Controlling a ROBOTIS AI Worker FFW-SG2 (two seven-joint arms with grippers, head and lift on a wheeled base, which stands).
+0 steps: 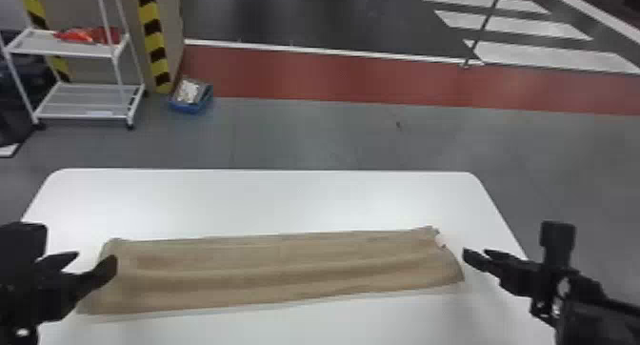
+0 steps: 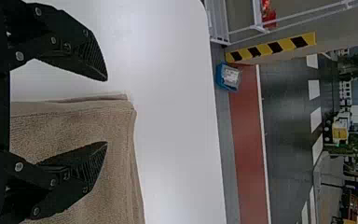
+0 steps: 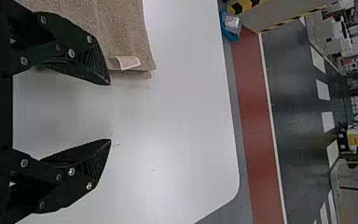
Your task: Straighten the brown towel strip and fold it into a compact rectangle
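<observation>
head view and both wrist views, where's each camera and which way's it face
Head view: robot's head, forward and down at the towel strip on the table; left gripper and right gripper show.
Left wrist view: left wrist, out past the open left gripper over the towel's left end.
Right wrist view: right wrist, out past the open right gripper by its right end.
Both wrist views share towel, table, blue box.

White table (image 1: pixel 257 196) with rounded corners, brown towel strip (image 1: pixel 276 275) lying crosswise, softly rippled
</observation>
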